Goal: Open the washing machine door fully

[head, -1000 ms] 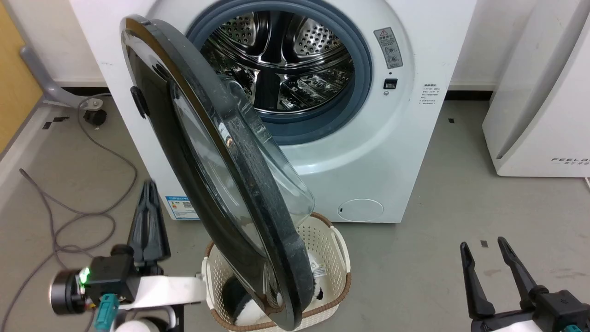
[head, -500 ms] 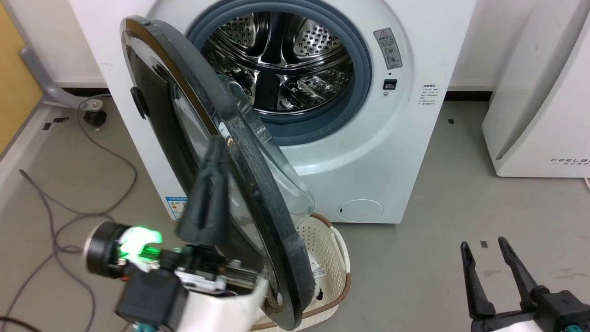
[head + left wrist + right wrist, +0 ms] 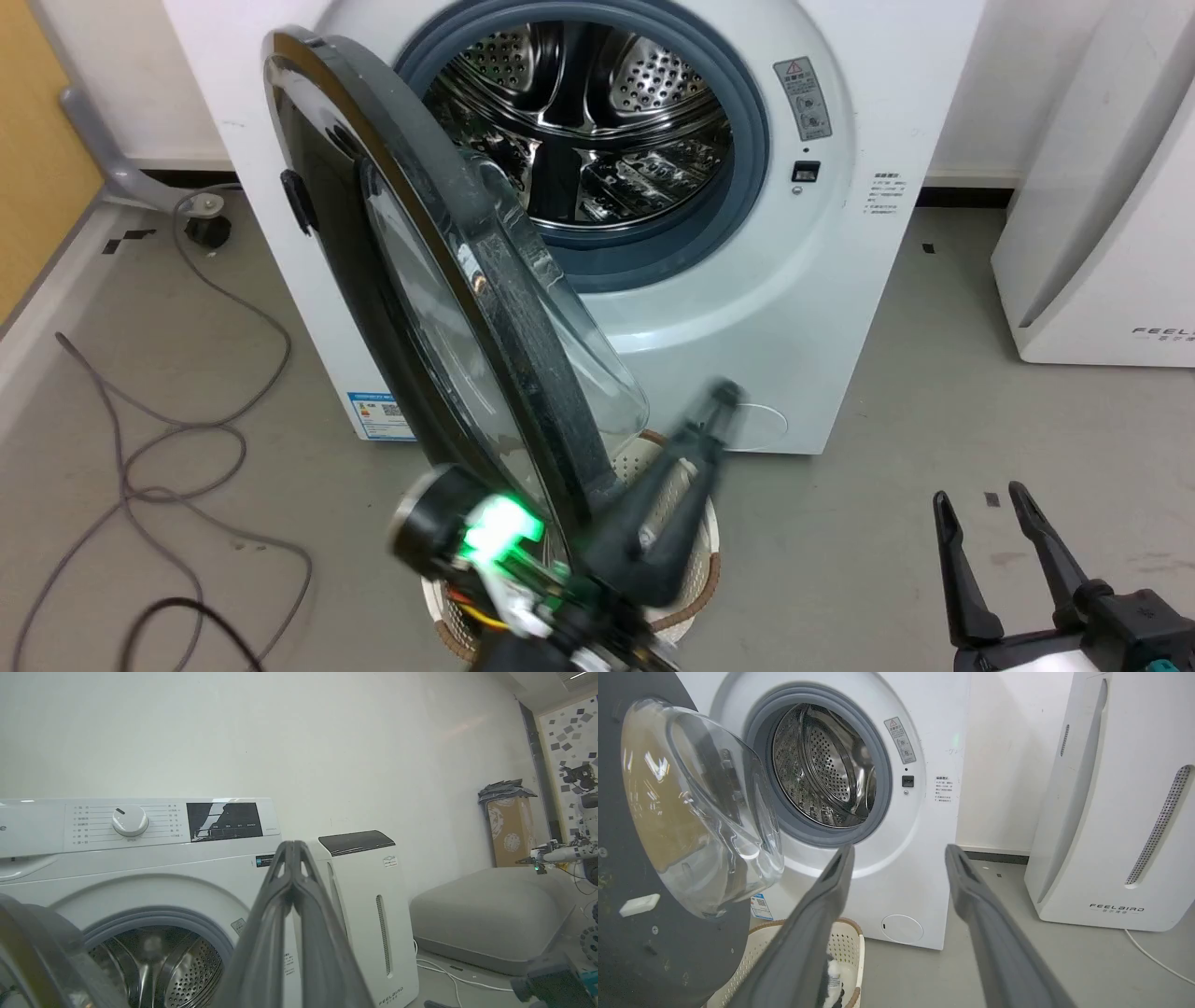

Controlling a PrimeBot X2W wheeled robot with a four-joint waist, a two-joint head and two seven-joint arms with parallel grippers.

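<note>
Across swings the left gripper [image 3: 717, 397]: a second ago it sat off the outer face of the washing machine door [image 3: 523, 373], and now it is on the inner side, low, blurred, pointing up toward the front panel. The head camera has shifted a touch as well. The door's angle looks unchanged.

Biggest thing first: the washing machine [image 3: 822, 308] fills the upper middle, its grey rubber ring [image 3: 752, 159] and steel drum [image 3: 597, 112] wide open to view. The door stands roughly half open, hinged on the machine's left and nearly edge-on to the head camera, with its glass bowl [image 3: 607, 373] bulging toward the drum. To the right stands a white appliance [image 3: 1102, 233], well apart from the door.

Right under the door's lower rim sits a cream basket [image 3: 709, 560], and the left gripper hangs just over it. The wrist view shows those fingers [image 3: 280, 896] pressed together, holding nothing. Whether they touch the door's edge cannot be told through the blur.

Down at the lower right, the right gripper [image 3: 977, 497] hovers over the floor, fingers [image 3: 822, 914] spread apart and empty.

A grey cable [image 3: 187, 439] loops over the floor to the left, and a blue label [image 3: 378, 415] peeks out beside the door.
</note>
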